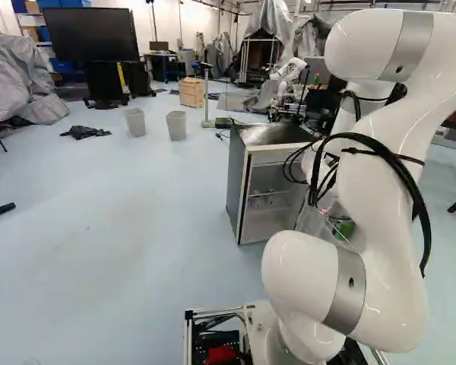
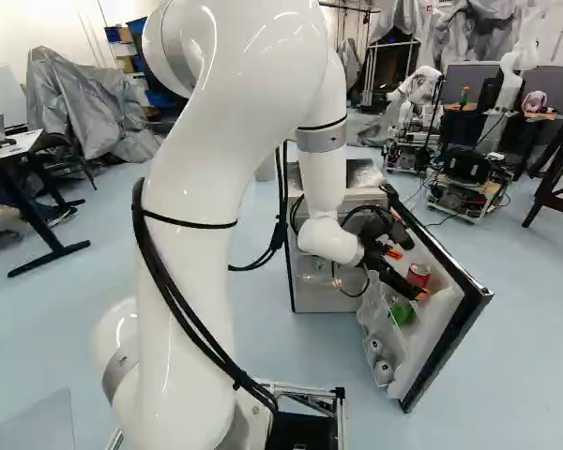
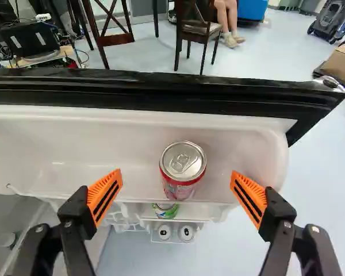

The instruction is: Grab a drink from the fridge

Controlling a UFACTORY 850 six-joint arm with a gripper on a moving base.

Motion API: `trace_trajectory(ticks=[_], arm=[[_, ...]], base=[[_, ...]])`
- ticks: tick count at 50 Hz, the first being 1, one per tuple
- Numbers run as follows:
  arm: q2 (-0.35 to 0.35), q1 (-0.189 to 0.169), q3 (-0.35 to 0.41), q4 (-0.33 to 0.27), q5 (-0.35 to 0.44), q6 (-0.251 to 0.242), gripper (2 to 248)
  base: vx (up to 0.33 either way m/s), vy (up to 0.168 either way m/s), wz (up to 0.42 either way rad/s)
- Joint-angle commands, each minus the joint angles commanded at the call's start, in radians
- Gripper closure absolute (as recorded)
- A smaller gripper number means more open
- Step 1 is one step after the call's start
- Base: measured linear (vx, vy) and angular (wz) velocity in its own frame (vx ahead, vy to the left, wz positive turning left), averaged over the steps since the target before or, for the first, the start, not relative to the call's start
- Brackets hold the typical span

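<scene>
In the right base view my gripper (image 2: 409, 270) reaches over the inner side of the opened fridge door (image 2: 452, 314), by a red can (image 2: 418, 275) on its upper shelf. The wrist view shows the gripper (image 3: 176, 195) open wide, with the red can (image 3: 183, 168) standing upright just ahead of the space between the orange pads, neither pad touching it. On a lower shelf is a green can (image 3: 165, 210), and two more can tops (image 3: 186, 232) show below. The fridge (image 1: 267, 182) stands with its door swung out; my arm hides part of it in the left base view.
The door's black edge (image 3: 161, 89) runs beyond the red can. Past it stand a wooden chair (image 3: 196, 26) and a cart with equipment (image 2: 467, 183). Another robot (image 2: 418, 89) is behind the fridge. Two bins (image 1: 176, 125) stand on the floor left of the fridge.
</scene>
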Motion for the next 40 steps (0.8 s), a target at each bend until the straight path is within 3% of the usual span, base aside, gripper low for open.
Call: trace_trajectory(ticks=[8,9,13,14,19,20,24,25,29,30,40], arm=[[0.0,0.0,0.0,0.0,0.0,0.0,3],[0.0,0.0,0.0,0.0,0.0,0.0,33],[0.0,0.0,0.0,0.0,0.0,0.0,33],[0.0,0.0,0.0,0.0,0.0,0.0,70],[0.0,0.0,0.0,0.0,0.0,0.0,70],[0.0,0.0,0.0,0.0,0.0,0.0,108],[0.0,0.0,0.0,0.0,0.0,0.0,108],[0.0,0.0,0.0,0.0,0.0,0.0,145],[0.0,0.0,0.0,0.0,0.0,0.0,145],[0.0,0.0,0.0,0.0,0.0,0.0,159],[0.0,0.0,0.0,0.0,0.0,0.0,160]], base=[[0.0,0.0,0.0],[0.0,0.0,0.0],[0.0,0.0,0.0],[0.0,0.0,0.0],[0.0,0.0,0.0],[0.0,0.0,0.0],[0.0,0.0,0.0],[0.0,0.0,0.0],[0.0,0.0,0.0],[0.0,0.0,0.0],[0.0,0.0,0.0]])
